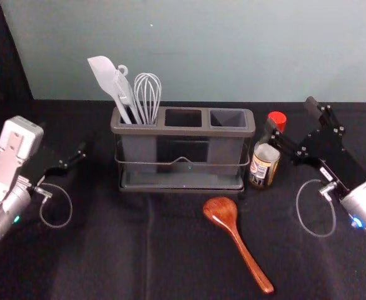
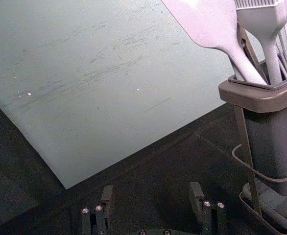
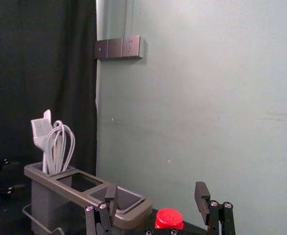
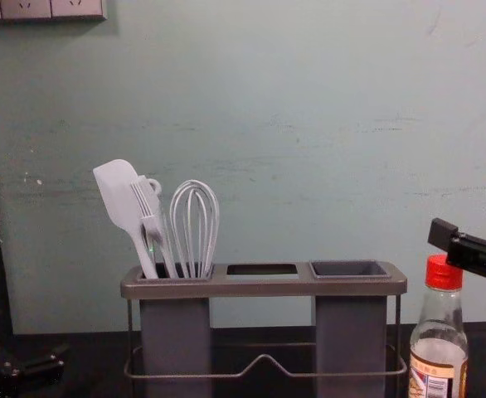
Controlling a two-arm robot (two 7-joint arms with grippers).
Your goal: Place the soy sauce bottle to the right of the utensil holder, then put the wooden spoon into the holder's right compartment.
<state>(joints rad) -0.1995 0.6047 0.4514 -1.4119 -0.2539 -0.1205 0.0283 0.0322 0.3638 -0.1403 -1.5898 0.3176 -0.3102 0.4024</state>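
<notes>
Right of the holder, my right gripper gapes by the upright bottle; the spoon lies nearer me, handle rightward; left gripper spread, at left.

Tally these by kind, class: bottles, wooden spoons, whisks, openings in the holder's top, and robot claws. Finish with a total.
Bottle: 1
Wooden spoon: 1
Whisk: 1
Openings in the holder's top: 3
Claws: 2 (left claw left of the holder; right claw near the bottle's cap)
Total: 8
</notes>
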